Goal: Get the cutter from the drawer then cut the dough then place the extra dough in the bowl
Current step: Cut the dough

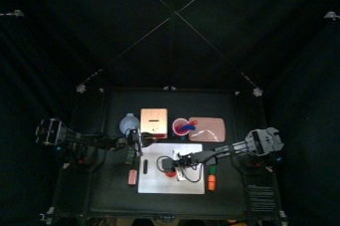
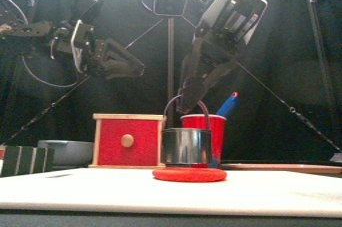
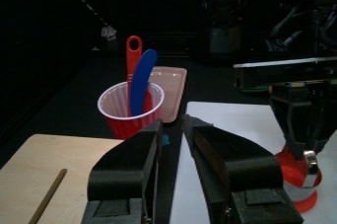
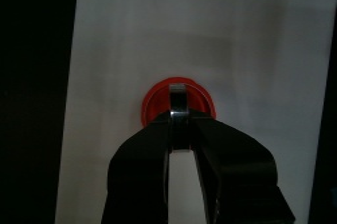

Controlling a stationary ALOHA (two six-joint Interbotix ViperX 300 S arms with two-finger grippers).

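Observation:
A flat red dough disc [image 2: 189, 174] lies on the white cutting board [image 1: 176, 150]. The round metal cutter [image 2: 187, 146] stands on the dough, and my right gripper [image 2: 189, 99] comes down from above, shut on its wire handle. In the right wrist view the dough [image 4: 156, 100] shows around the closed jaws of the right gripper [image 4: 180, 117]. My left gripper [image 3: 171, 134] hovers open and empty by the front edge of the wooden box [image 1: 153, 122], behind the board. The blue-grey bowl [image 1: 129, 123] sits left of the box.
The box's red drawer front [image 2: 127, 139] faces the table's front. A red cup [image 3: 132, 110] with a blue and a red toy knife stands behind the board, near the pink tray [image 1: 206, 128]. Dark green blocks [image 2: 20, 159] lie at the far left.

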